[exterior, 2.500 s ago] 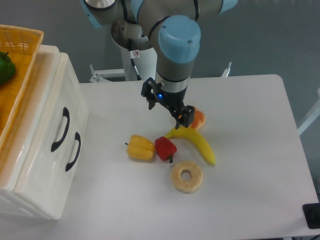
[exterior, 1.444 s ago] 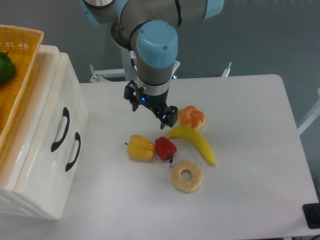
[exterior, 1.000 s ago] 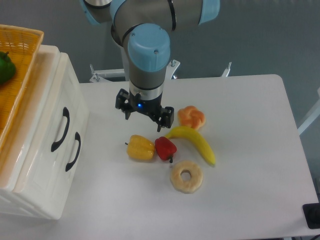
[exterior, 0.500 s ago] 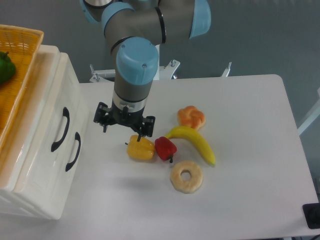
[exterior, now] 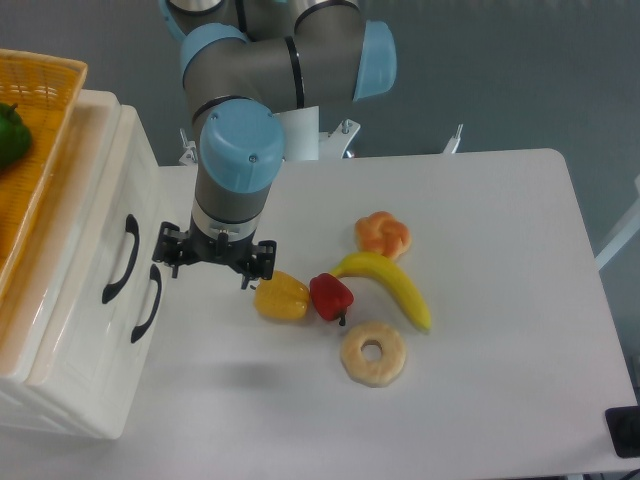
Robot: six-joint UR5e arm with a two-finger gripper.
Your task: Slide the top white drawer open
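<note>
Top white drawer (exterior: pixel 95 255), shut in the cabinet (exterior: pixel 70 330) at the table's left edge, looks like light, stiff, glossy-slick plastic, so hook its curved black handle (exterior: pixel 122 258); gripper (exterior: pixel 213 266) hangs beside it, fingers spread wide, empty.

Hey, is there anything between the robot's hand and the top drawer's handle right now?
No. In the camera view, only the cabinet's white front separates the hand from the top drawer's handle.
</note>
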